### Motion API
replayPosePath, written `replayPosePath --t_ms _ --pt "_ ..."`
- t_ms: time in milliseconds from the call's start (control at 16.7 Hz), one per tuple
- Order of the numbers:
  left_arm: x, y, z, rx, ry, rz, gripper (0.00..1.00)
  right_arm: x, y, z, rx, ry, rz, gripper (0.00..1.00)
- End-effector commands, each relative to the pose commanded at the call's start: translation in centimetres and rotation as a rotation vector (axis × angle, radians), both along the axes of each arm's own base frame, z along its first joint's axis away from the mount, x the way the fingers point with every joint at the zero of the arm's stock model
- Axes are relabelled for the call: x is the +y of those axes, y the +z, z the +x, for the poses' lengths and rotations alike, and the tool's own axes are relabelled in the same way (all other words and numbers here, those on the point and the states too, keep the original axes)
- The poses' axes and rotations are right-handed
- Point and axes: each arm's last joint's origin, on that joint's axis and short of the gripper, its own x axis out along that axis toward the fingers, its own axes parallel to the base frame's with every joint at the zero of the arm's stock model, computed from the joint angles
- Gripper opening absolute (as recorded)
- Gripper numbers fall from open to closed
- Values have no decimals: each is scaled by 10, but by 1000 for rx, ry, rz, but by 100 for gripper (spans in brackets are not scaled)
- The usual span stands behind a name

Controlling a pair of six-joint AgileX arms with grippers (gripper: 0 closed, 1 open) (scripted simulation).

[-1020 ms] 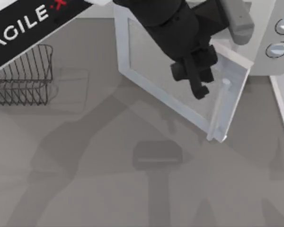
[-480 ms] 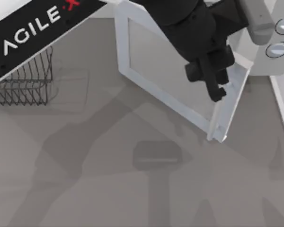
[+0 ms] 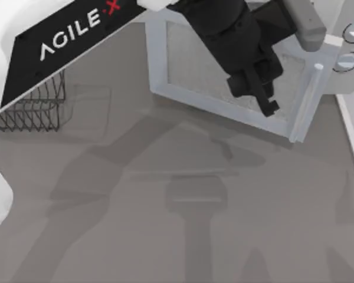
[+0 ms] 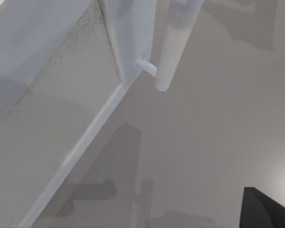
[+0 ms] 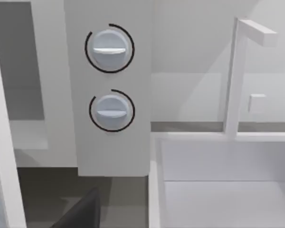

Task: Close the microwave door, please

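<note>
Top view: left gripper [image 3: 265, 100] over the microwave door [image 3: 224, 71], which stands partly open at far right of the counter [image 3: 165, 236]; jaws' state: cannot tell. Left wrist view: door handle [image 4: 173, 45] close. Right wrist view: microwave [image 5: 109, 142] knobs [image 5: 109, 47] facing.

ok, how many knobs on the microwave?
2. Both sit on the microwave side panel, at the top view's right: upper knob, lower knob directly beneath it. The arm covers part of the panel from above, so others could be hidden.

White microwave door [image 3: 224, 100] with speckled grey window, black gripper [image 3: 266, 101], grey table [image 3: 165, 224]
</note>
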Motion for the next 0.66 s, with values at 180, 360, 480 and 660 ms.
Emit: replayPosePath --t_ms 180,360,480,660 --pt "-5 0 0 0 0 1 0 0 0 0 0 0 0 100" --pt "-11 0 0 0 -1 1 0 0 0 0 0 0 0 100" --pt "-15 0 0 1 -1 1 0 0 0 0 0 0 0 100" --pt "-20 0 0 0 0 0 0 0 0 0 0 0 0 100"
